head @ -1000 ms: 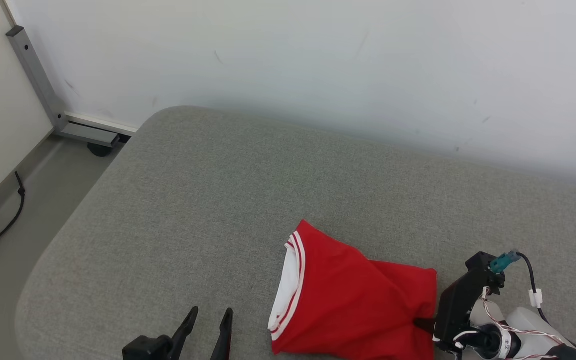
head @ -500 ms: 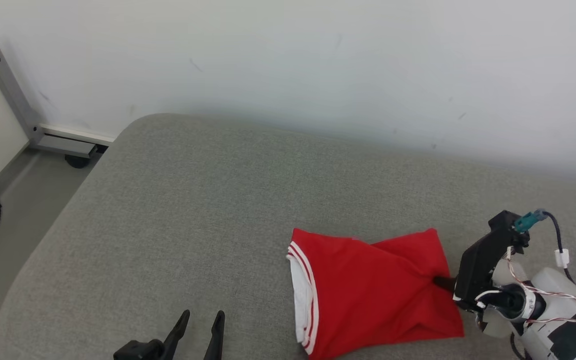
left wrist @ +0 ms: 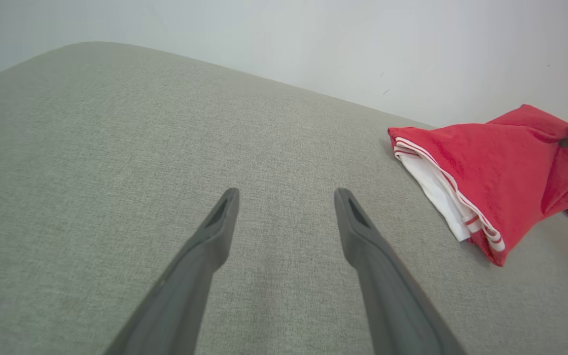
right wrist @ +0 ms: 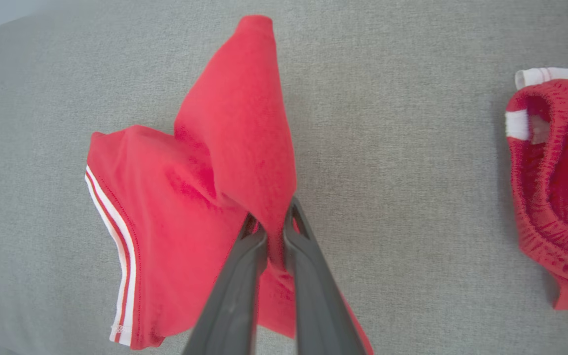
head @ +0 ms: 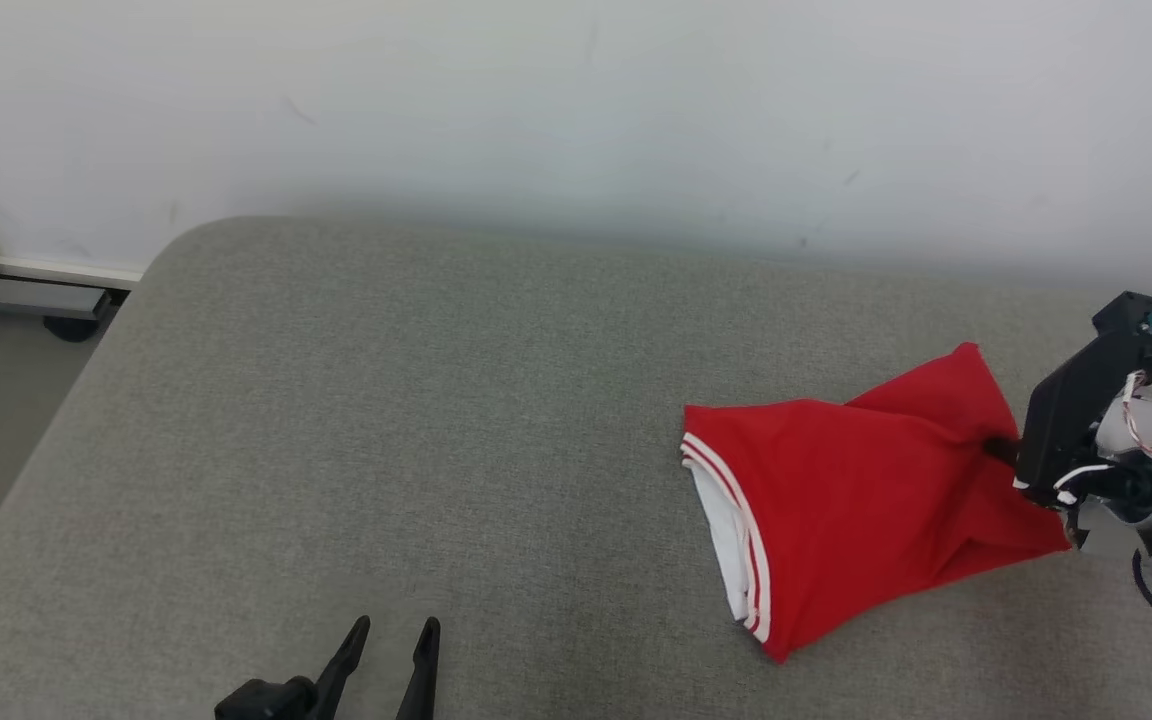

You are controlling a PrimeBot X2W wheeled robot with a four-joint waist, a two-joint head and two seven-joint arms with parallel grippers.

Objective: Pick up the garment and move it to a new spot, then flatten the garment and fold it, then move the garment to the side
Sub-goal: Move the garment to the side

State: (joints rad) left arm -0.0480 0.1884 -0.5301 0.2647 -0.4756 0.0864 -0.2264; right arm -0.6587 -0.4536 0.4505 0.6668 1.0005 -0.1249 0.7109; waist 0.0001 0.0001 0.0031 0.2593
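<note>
- Right tool is in at the right end of the red garment, fingers pressed together on a fold of cloth.
- The right wrist view says it best: the two dark fingers close on the fabric from both sides, with the tool pinching a red ridge that rises away from the tips to a blunt peak.
- The garment sits on the right half of the grey tabletop, towards the robot's right and short of the back edge.
- Its hem, with two white stripes and a white inner layer showing, faces left and lies down on the tabletop.
- The pinched end is pulled taut towards the tool, creases fanning out from the grip.
- Left tool sits low at the near edge, well apart from the garment, fingers spread and nothing between them.
- From the left wrist, the tool points across bare grey cloth, with the garment off to the upper right and a dark fingertip of the right tool touching its far end.
- A second red piece with white trim lies bunched on the tabletop beyond the grip, apart from the garment.
- A pale wall runs behind the tabletop.
</note>
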